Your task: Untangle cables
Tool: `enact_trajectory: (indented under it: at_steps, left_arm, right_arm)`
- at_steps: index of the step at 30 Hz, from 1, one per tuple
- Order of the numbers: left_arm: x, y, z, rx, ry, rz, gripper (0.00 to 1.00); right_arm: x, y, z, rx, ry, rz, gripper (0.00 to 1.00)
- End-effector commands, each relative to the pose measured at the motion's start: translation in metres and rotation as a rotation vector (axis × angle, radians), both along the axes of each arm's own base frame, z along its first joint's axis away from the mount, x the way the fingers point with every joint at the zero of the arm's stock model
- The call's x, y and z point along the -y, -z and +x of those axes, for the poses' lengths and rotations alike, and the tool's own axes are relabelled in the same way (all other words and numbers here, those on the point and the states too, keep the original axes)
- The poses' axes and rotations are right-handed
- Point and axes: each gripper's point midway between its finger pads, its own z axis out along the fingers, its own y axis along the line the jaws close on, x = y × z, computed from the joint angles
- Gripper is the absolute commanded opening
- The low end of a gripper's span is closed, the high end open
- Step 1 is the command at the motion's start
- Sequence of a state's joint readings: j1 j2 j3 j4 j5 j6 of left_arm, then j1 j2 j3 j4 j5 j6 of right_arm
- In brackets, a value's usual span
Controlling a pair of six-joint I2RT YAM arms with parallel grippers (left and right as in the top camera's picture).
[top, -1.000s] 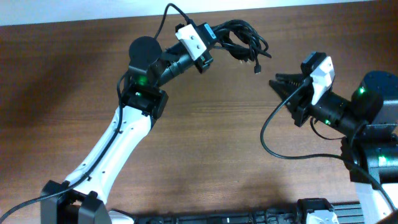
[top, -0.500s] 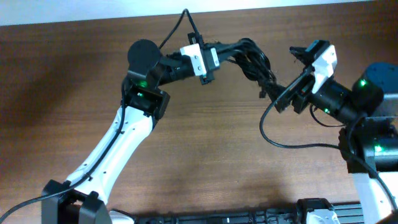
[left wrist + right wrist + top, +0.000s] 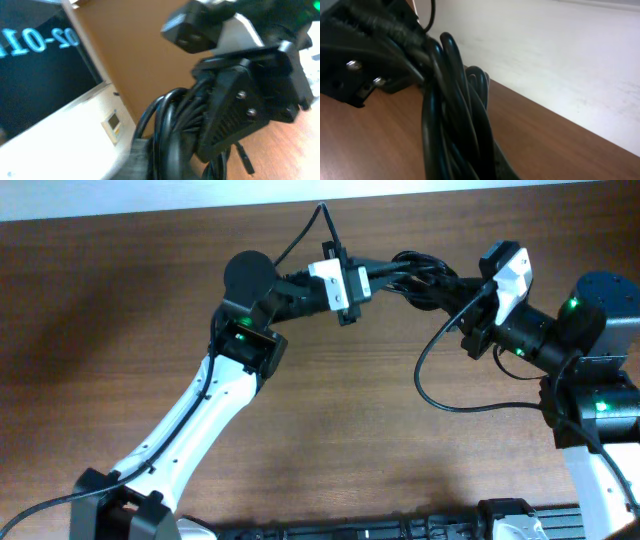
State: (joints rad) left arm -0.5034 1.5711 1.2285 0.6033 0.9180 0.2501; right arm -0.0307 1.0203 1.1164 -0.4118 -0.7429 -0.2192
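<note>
Left tool: mine, reaching out to the far edge of the desk, about midway along it, and loosening its grip on one end of the cables.
Right tool: mine, coming in from the right edge of the desk and meeting the other end of the same bundle. One black finger lies against the cords, and the jaws are closed on them.
Cables: thin black cords bunched into one thick knot, stretched between my two tools close to the far edge.
Left wrist view: glossy loops pressed up against the right tool's finger.
Right wrist view: the cords fill the middle, twisted together and blurred.
Desk: brown wood grain.
</note>
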Motion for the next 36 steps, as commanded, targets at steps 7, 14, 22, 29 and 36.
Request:
enact_trajectory:
  at_steps: [7, 14, 22, 29, 36]
  left_arm:
    - [-0.069, -0.026, 0.064, -0.375, -0.201, -0.201, 0.99]
    - [-0.068, -0.008, 0.025, -0.129, 0.012, -0.006, 0.99]
    - [-0.061, 0.010, -0.033, 0.050, 0.315, 0.113, 0.99]
    - [-0.032, -0.001, -0.018, 0.011, 0.178, 0.046, 0.72]
    - [-0.032, -0.005, 0.009, -0.049, 0.024, 0.004, 0.00]
  right_arm:
    - [0.012, -0.002, 0.008, 0.003, 0.080, -0.025, 0.04]
    - [0.009, -0.002, 0.006, 0.003, 0.063, -0.020, 0.04]
    - [0.000, -0.005, -0.001, 0.009, -0.001, 0.001, 0.04]
    - [-0.005, -0.006, -0.005, 0.008, -0.038, 0.012, 0.04]
    - [-0.007, -0.007, -0.007, 0.008, -0.056, 0.018, 0.04]
